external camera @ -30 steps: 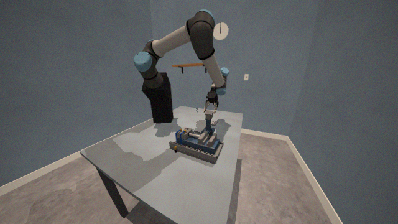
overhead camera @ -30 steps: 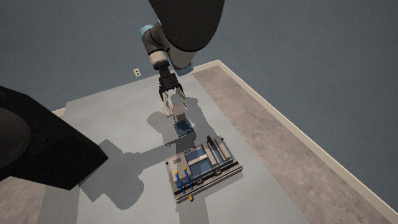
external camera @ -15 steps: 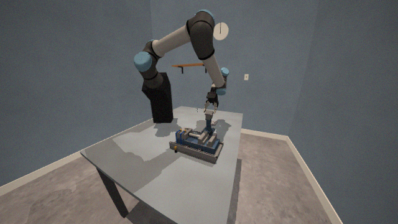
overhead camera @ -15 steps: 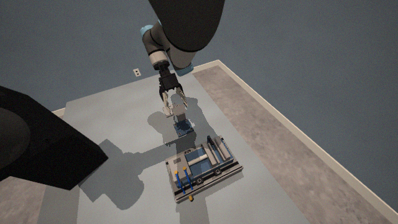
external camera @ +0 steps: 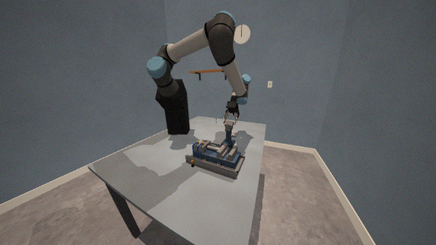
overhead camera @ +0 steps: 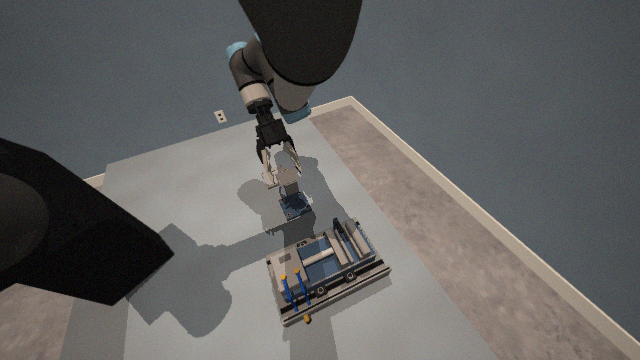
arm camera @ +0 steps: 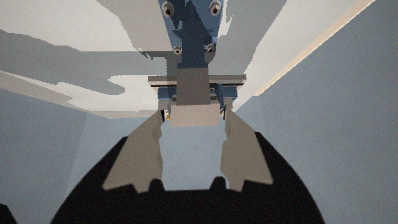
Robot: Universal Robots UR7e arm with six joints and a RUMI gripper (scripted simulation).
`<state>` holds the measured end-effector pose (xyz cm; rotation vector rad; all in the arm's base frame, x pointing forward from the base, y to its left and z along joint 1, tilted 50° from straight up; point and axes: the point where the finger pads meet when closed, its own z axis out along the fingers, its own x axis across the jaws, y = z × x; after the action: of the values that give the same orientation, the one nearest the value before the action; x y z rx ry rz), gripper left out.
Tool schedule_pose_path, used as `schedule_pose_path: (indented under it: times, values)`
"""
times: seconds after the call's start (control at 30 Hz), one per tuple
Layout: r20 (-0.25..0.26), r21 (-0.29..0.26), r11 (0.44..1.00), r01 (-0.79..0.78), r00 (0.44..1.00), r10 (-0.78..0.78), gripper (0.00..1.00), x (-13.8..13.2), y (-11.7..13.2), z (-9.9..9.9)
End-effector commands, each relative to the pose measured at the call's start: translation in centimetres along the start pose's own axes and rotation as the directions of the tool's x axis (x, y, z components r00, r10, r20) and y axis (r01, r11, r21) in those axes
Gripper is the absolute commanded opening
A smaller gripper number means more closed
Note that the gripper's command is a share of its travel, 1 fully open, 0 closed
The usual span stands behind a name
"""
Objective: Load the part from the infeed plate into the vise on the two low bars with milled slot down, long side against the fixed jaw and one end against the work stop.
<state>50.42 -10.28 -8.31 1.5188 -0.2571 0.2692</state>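
The black two-jaw gripper with pale, tapering fingers (overhead camera: pixel 286 178) (external camera: pixel 230 122) is about half open and grips nothing. Its fingertips stand to either side of a pale grey-tan block (overhead camera: pixel 287 176) (external camera: pixel 229 123) (arm camera: pixel 195 115), the part. In the wrist view a narrow gap shows between the block and each fingertip, so the fingers seem to be apart from it; whether a fingertip brushes it lower down, I cannot tell.

The block is at the top of an upright blue stand (overhead camera: pixel 296 206) (external camera: pixel 228 136) (arm camera: pixel 193 47), above a narrower grey section (overhead camera: pixel 291 188) (arm camera: pixel 194 86). The stand's bolted blue foot rests on a long, pale grey table (overhead camera: pixel 210 190) (external camera: pixel 204 194). Which way the milled slot faces is too small to tell.

Near the stand, and well apart from the part, lies the blue-bodied vise with grey jaws (overhead camera: pixel 339 248) (external camera: pixel 223 151), in a low grey rectangular tray (overhead camera: pixel 340 296) (external camera: pixel 212 167). The jaws are spread, with a dark upright piece (overhead camera: pixel 340 232) by the space between them. A pale round rod (overhead camera: pixel 318 256) (external camera: pixel 213 148) runs to the nearer jaw from the grey end housing, beside which two blue tubes with orange ends (overhead camera: pixel 302 287) (external camera: pixel 194 150) stand.

From the gripper, the grey and black arm with light blue joint caps (overhead camera: pixel 295 92) (external camera: pixel 189 45) rises to its tall black pedestal (overhead camera: pixel 100 250) (external camera: pixel 177 116).

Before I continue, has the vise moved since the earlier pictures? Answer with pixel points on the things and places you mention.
No, the vise (overhead camera: pixel 320 272) (external camera: pixel 218 160) (arm camera: pixel 230 92) keeps the same place against the edges of the table (overhead camera: pixel 210 180) (external camera: pixel 204 204) (arm camera: pixel 55 30) in the top view.
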Motion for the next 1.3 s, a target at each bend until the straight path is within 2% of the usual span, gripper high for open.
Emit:
schedule_pose_path:
  times: [0.0, 1.27]
  values:
    - [0.001, 0.002, 1.0, -0.001, 1.0, 0.001, 0.51, 0.03, 0.04, 0.08]
    - [0.003, 0.026, 1.0, -0.001, 1.0, 0.001, 0.51, -0.06, -0.06, 0.08]
